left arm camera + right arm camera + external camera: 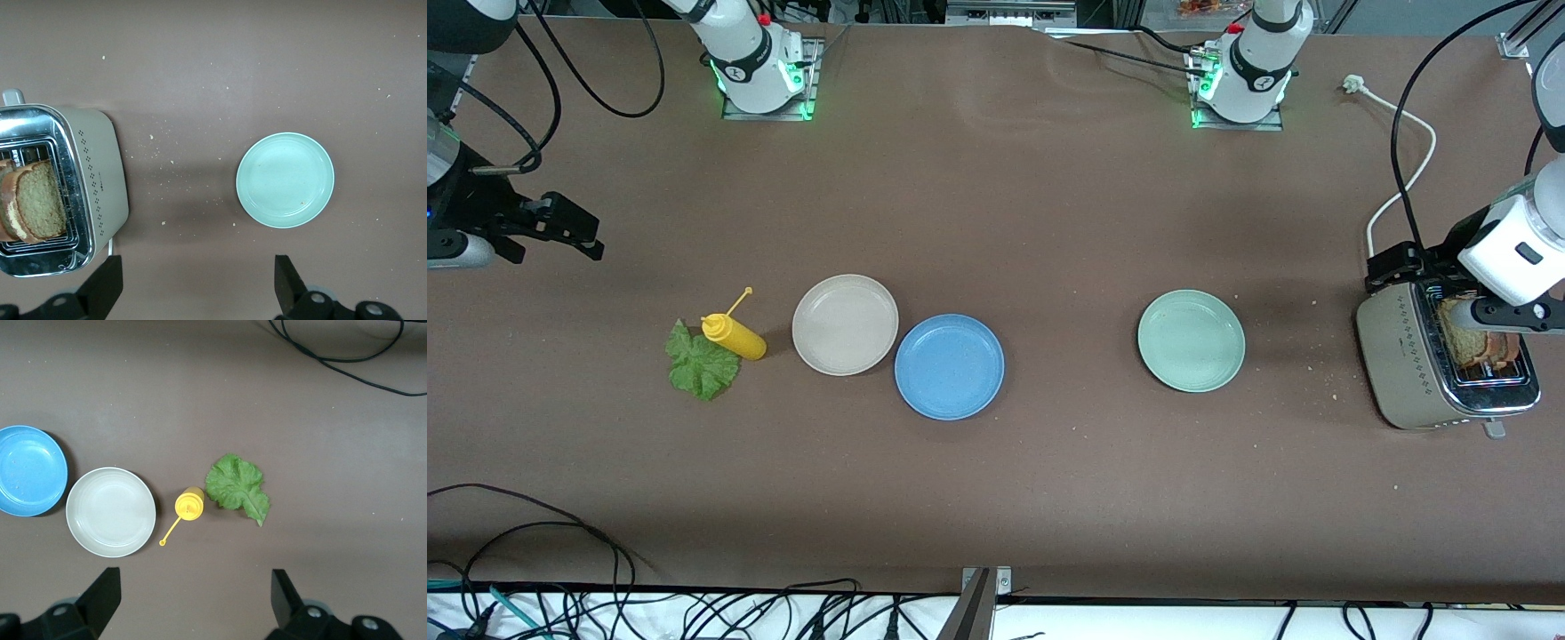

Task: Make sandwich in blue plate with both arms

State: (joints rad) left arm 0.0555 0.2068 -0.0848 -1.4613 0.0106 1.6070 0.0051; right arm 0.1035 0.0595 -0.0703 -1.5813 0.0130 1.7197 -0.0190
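Note:
The blue plate lies bare near the table's middle, just short of a beige plate. A green lettuce leaf lies flat toward the right arm's end. Two brown bread slices stand in the slots of a silver toaster at the left arm's end. My left gripper hangs open and empty above the toaster's edge. Up in the air at the right arm's end of the table, my right gripper is open and empty.
A yellow squeeze bottle stands against the lettuce, beside the beige plate. A pale mint-green plate lies between the blue plate and the toaster. Crumbs dot the table near the toaster; its white cord runs toward the arm bases.

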